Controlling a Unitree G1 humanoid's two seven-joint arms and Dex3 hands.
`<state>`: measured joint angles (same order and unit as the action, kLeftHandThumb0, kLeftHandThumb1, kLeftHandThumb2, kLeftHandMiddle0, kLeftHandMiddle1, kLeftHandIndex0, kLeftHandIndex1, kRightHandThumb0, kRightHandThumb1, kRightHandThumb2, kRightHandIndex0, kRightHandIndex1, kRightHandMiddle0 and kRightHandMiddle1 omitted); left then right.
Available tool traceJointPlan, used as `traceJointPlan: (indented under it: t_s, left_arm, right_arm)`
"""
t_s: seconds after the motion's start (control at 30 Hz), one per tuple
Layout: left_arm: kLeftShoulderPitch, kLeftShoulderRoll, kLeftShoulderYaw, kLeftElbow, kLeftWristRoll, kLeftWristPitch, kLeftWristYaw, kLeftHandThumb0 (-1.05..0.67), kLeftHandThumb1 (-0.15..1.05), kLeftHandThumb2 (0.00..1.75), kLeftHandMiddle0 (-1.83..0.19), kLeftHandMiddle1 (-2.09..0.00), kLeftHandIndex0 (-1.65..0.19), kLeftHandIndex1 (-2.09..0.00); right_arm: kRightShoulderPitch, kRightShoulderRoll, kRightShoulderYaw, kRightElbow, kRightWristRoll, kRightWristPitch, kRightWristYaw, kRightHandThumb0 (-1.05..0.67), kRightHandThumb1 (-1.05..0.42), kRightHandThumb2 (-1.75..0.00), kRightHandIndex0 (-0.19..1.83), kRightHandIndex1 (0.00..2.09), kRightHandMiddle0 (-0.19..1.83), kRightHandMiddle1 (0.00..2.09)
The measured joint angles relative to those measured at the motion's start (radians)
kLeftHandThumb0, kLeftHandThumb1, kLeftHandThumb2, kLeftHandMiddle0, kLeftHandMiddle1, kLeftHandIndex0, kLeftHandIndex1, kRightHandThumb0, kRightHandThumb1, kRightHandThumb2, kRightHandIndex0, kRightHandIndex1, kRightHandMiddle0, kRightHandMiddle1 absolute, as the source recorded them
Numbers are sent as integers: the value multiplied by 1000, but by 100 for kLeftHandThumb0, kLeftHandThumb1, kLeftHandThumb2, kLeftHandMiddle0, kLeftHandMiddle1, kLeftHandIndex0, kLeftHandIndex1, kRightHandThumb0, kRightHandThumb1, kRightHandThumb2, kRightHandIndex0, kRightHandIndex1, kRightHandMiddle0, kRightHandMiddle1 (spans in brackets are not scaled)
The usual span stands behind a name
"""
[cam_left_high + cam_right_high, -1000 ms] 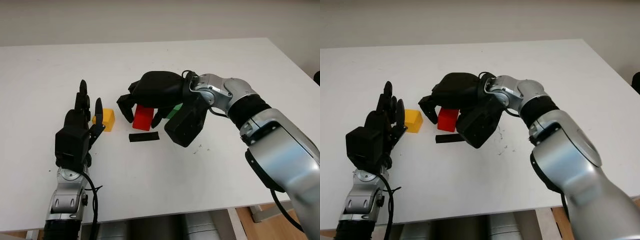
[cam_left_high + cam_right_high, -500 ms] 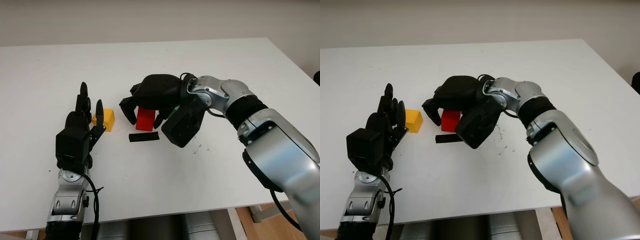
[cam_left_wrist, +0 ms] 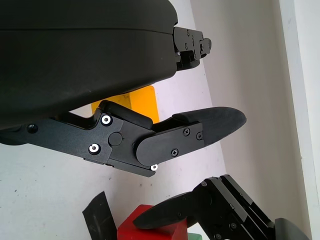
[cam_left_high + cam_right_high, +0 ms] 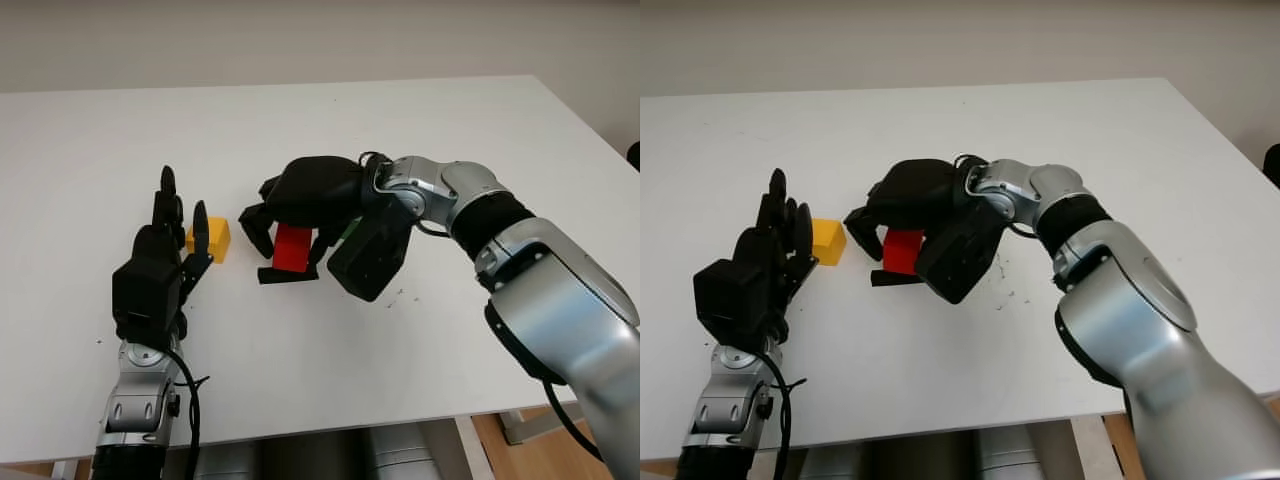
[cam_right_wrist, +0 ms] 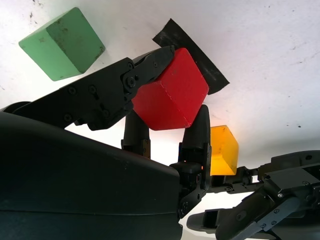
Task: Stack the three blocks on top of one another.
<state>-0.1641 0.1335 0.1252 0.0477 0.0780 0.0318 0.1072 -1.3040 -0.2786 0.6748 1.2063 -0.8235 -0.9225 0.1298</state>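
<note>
- The right hand [image 4: 300,205] is gripping the red block [image 4: 292,247] between its fingers [image 5: 150,62], holding it near mid-table, above a strip of black tape [image 4: 287,275] lying on the white table [image 4: 420,360].
- In the right wrist view the red block [image 5: 170,90] is sitting tilted in the grasp, with 1 corner over the tape.
- The green block [image 5: 63,43] is resting on the table just beside the right hand, on its far side and mostly hidden behind it in the head views.
- The left hand [image 4: 160,265] is staying open, holding nothing, at the table's left.
- The yellow block [image 4: 217,240] is sitting on the table just beside the left hand's fingertips [image 4: 198,212], between the 2 hands.
</note>
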Motion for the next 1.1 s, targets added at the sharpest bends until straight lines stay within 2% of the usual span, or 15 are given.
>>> traceJointPlan:
  t_s: [0.53,0.77,1.1]
  left_arm:
    - [10,0,0,-12,5,-2,2,-70,105,67,3,-6,3,-1]
    - [12,0,-1,-15,10,-1,2,-69,105,67,2,-6,3,-1]
    - [20,0,-2,-24,11,1,2,-70,105,67,3,-5,4,0]
  right_arm:
    - [0,4,37,0,-36,18,-35,-19,-101,-6,29,155,31,149]
    - [0,5,39,3,-36,26,-12,-17,-103,-6,22,150,27,148]
    - [0,13,42,4,-36,26,-22,-16,-103,-6,27,151,31,149]
